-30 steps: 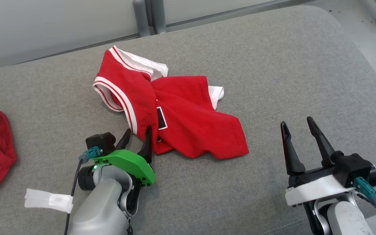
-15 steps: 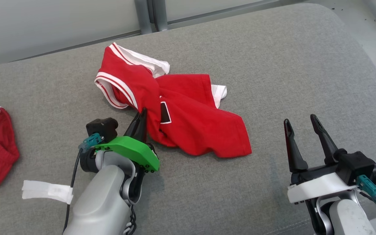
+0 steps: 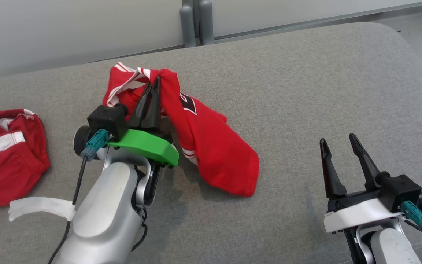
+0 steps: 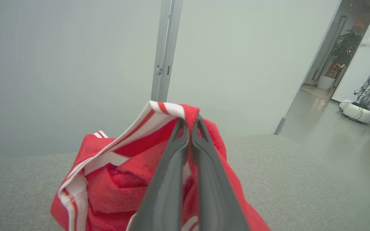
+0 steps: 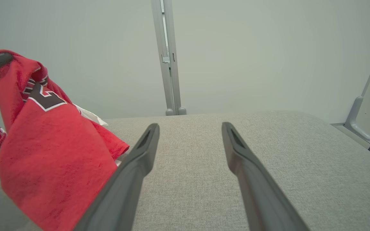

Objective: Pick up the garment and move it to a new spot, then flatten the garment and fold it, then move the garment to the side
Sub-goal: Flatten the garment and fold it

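Observation:
The garment [image 3: 211, 146] is a red top with white-and-red trim and a black patch. It hangs lifted off the grey cushion [image 3: 306, 91], its lower end drooping to the surface. My left gripper [image 3: 153, 82] is shut on a fold near the striped edge; in the left wrist view the fingers [image 4: 172, 166] pinch the garment [image 4: 114, 173] at its top. My right gripper [image 3: 337, 141] stands open at the lower right, apart from the cloth. In the right wrist view the garment [image 5: 53, 150] hangs to the left of my open right gripper [image 5: 189, 128].
A second red garment [image 3: 6, 157] with white stripes lies at the cushion's left edge. A white strip of tape [image 3: 39, 207] sticks out beside my left forearm. A pale wall with a metal post [image 3: 192, 22] stands behind the cushion. Floor lies past the right edge.
My left gripper shut on the garment's near edge and lifted it up and away, so the cloth now hangs bunched. The head camera shifted. The right gripper stayed open.

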### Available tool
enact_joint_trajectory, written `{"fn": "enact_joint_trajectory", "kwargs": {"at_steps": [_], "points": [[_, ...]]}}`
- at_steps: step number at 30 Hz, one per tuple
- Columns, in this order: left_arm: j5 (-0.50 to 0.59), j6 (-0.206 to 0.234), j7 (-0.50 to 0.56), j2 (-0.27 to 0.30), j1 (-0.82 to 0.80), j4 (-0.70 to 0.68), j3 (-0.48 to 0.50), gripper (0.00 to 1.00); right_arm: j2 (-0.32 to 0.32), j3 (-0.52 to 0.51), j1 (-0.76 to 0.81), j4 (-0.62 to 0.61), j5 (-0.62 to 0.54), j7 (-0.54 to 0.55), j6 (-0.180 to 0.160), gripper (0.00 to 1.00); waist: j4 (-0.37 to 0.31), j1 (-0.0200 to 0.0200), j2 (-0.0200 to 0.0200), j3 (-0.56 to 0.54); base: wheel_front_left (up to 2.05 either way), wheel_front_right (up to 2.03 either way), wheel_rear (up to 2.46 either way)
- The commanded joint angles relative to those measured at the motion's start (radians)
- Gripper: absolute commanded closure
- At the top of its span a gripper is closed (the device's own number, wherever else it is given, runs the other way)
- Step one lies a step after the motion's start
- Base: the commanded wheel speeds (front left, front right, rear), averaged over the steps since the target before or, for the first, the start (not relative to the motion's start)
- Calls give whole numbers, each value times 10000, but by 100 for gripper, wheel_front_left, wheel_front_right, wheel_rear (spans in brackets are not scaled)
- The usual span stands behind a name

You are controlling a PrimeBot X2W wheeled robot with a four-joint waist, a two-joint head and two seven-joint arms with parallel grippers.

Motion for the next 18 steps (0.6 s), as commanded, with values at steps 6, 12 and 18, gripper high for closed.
{"fn": "enact_joint_trajectory", "kwargs": {"at_steps": [6, 12, 18], "points": [[693, 750, 843, 689, 222, -1710, -232, 100, -37, 9, 127, 2, 82, -32, 5, 0, 129, 0, 109, -89, 0, 0, 0], [199, 743, 1540, 828, 830, -967, -184, 100, -35, 167, -6, 49, 140, -32, 5, 0, -2, 0, 109, 29, 0, 0, 0], [-161, 809, 1254, 927, 1165, 899, 153, 100, -35, 286, 1, 132, 95, -32, 5, 0, -27, 0, 109, 119, 0, 0, 0]]}}
